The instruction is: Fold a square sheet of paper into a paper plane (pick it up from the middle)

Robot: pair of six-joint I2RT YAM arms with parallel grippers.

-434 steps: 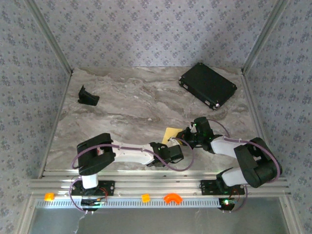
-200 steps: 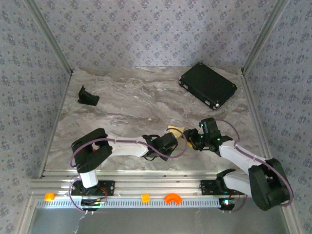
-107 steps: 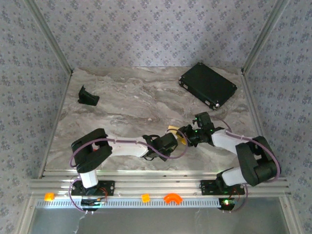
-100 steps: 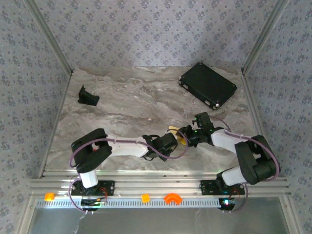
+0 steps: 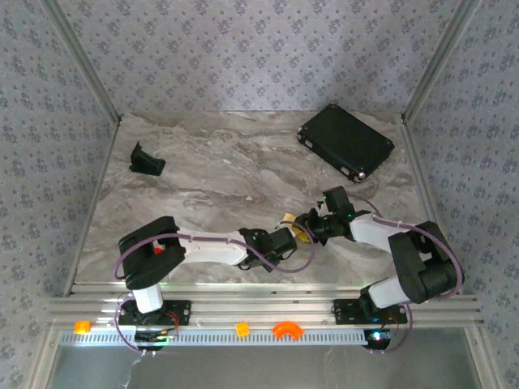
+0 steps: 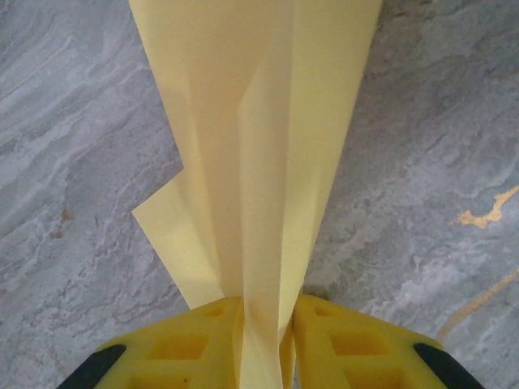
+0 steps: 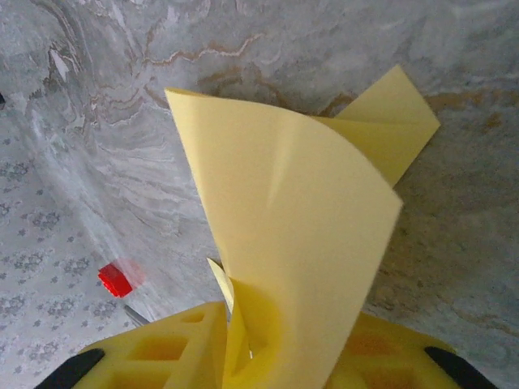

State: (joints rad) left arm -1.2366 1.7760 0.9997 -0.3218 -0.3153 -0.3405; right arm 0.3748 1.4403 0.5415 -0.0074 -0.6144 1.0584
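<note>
Grey marble-patterned tabletop (image 5: 203, 178), walled with floral-print panels (image 5: 259, 57), carries a black rectangular case (image 5: 346, 142) at far right and a small black angled bracket (image 5: 147, 160) at far left. Folded pale-yellow paper sheet (image 6: 251, 121), creased lengthwise, stands near the table's near centre, between the left gripper (image 6: 266, 316) and the right gripper (image 7: 288, 328). Each pincer's yellow fingers (image 6: 195, 336) stand narrowly apart with the paper in the gap; whether either actually pinches it cannot be told.
</note>
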